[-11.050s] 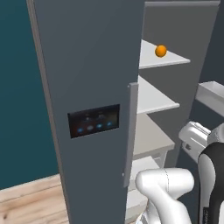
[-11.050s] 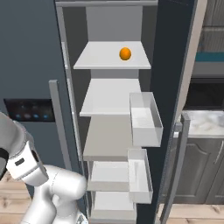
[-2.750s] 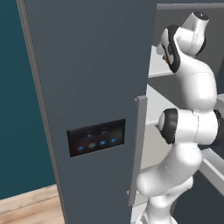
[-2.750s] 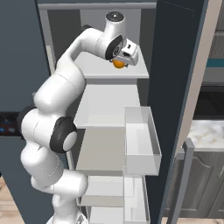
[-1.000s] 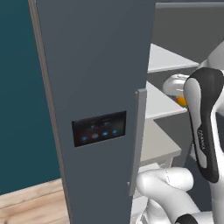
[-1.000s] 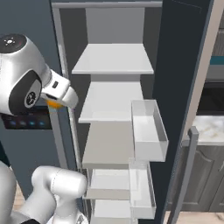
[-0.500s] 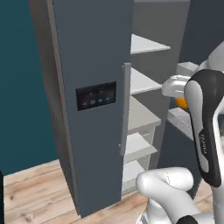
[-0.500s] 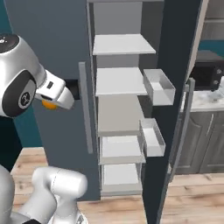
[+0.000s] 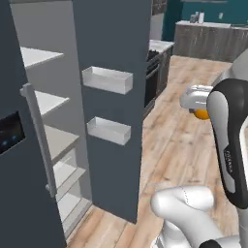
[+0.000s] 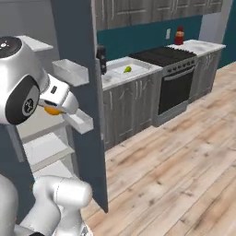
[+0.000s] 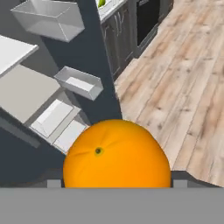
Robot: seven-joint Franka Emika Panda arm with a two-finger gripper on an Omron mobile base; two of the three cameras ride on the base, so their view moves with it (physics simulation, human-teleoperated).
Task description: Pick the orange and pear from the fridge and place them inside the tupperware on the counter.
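Filling the lower middle of the hand view, the orange (image 11: 117, 155) is sitting as a smooth, glossy round ball with a small dark navel, and the pincer (image 11: 114, 183) is clenching it from both sides. In the left base view it is peeking out at right centre under the white hand; in the right base view it is showing at left centre. The fridge (image 9: 109, 97) is standing open beside it, a tall matte grey body with pale flat shelves and clear boxy door bins. At the upper middle of the right base view the pear (image 10: 127, 69), small and yellow-green, is lying on the marbled white counter (image 10: 120, 69) above dark wood-grain cabinets. Pale plank flooring (image 10: 184, 161) is running across the room.
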